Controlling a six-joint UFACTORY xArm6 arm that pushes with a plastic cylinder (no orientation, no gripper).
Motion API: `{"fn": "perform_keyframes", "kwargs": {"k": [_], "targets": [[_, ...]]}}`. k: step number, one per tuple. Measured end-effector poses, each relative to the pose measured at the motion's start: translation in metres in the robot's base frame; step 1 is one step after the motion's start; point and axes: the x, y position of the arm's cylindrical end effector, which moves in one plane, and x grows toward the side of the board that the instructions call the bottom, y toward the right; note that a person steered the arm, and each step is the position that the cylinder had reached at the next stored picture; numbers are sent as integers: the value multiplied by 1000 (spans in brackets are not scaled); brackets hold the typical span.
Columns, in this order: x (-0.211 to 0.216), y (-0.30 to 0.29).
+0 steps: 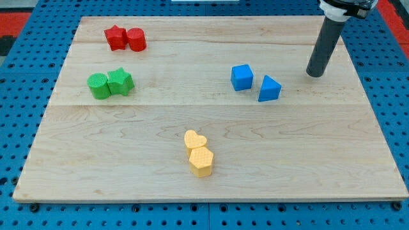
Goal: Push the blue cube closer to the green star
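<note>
The blue cube (241, 77) sits right of the board's centre, with a blue triangular block (269, 89) just to its lower right, a small gap between them. The green star (120, 82) lies at the view's left, touching a green round block (98, 86) on its left. My tip (314, 74) rests on the board at the view's upper right, well to the right of the blue cube and slightly above the blue triangle, touching no block.
A red star (115, 38) and a red round block (136, 39) sit together at the upper left. A yellow heart (195, 140) and a yellow hexagonal block (201, 160) sit together near the bottom centre. The wooden board (204, 185) lies on blue pegboard.
</note>
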Motion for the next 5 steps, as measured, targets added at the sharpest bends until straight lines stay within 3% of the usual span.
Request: {"fn": "perform_keyframes", "kwargs": {"k": [1, 3, 4, 5], "targets": [[0, -2], [4, -153], [4, -193], [4, -194]]}}
